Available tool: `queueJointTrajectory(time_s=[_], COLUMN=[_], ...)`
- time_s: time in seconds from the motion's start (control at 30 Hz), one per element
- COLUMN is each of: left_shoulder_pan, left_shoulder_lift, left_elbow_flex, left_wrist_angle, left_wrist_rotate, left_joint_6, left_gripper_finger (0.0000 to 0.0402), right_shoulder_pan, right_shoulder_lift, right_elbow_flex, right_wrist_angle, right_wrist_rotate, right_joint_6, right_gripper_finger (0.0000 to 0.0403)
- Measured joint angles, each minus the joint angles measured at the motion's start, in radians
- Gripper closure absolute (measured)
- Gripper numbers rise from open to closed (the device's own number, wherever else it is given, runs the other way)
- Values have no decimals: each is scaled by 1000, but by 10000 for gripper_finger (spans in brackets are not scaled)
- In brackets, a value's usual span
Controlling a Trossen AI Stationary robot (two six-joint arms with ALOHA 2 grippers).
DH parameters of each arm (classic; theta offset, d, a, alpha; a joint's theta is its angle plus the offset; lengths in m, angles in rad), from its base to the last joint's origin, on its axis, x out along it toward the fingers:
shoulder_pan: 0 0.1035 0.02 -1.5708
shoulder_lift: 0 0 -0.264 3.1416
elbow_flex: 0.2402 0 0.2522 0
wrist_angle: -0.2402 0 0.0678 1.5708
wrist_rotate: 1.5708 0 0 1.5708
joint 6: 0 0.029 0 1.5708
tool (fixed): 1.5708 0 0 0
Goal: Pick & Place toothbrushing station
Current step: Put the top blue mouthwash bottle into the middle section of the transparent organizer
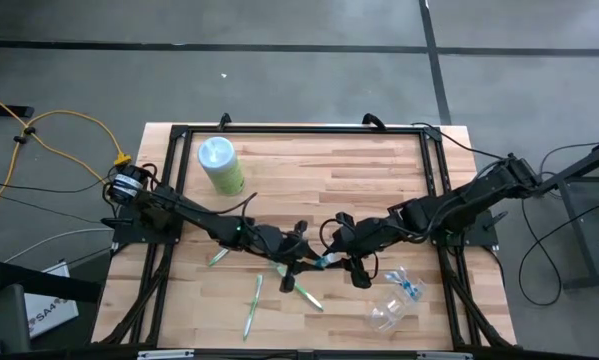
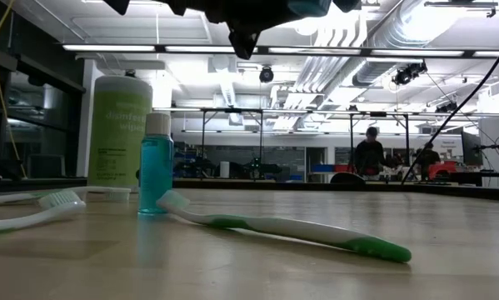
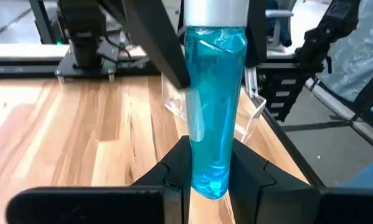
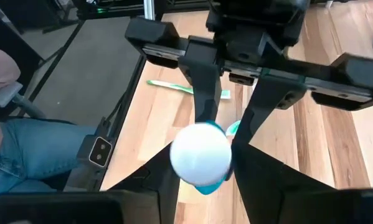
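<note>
A small blue tube [image 1: 322,263] with a white cap [image 4: 202,152] hangs in the air over the middle of the table, between my two grippers. My left gripper [image 3: 209,180] is shut on its lower end. My right gripper [image 4: 202,168] comes from the other side and closes round its cap end. Several toothbrushes lie flat on the wood: a green and white one [image 2: 282,227], a white one [image 2: 32,212], and more [image 1: 251,305] [image 1: 217,258]. The clear cup [image 1: 391,308] lies on its side at the near right. My left gripper pinches the tube's bottom end [image 3: 206,163] between its two fingers, coming nearly level from the table's left. The tube reaches on past the fingertips, clear of the table, and slants up toward the right arm. My right gripper has its fingers [image 3: 170,59] against opposite sides of the tube just below the cap [image 3: 214,9]. It comes slanting down from the table's right, in line with the tube, so the cap faces its wrist.
A pale-green canister [image 1: 220,165] with a light-blue lid stands at the far left. A second small blue bottle [image 2: 156,171] stands upright by the green toothbrush's head. A person's leg in jeans [image 4: 24,149] shows beside the table. Bare wood lies along the far side.
</note>
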Motion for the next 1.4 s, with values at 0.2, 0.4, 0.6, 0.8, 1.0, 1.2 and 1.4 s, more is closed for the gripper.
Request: queueJointTrajectory(time_s=[0.2, 0.4, 0.6, 0.8, 1.0, 1.2, 1.4], left_shoulder_pan=[0, 0, 0, 0, -1, -1, 0], left_shoulder_lift=[0, 0, 0, 0, 0, 0, 0], left_elbow_flex=[0, 0, 0, 0, 0, 0, 0], left_wrist_angle=[-12, -12, -12, -12, -10, -11, -10], left_wrist_rotate=[1, 0, 0, -1, 2, 2, -5], left_joint_6=[-9, -15, -16, 13, 86, 92, 97], left_gripper_finger=[341, 341, 330, 294, 283, 281, 280], right_shoulder_pan=[0, 0, 0, 0, 5, 42, 119], right_shoulder_lift=[0, 0, -1, -1, -1, -3, -22], right_elbow_flex=[0, 0, 0, 0, 2, 3, 2], right_wrist_angle=[0, 0, 0, 1, 0, -59, -104], right_wrist_rotate=[3, 10, 7, 1, -14, 2, 68], right_joint_6=[0, -3, -18, -19, 17, 69, 129], right_gripper_finger=[276, 293, 315, 315, 315, 315, 315])
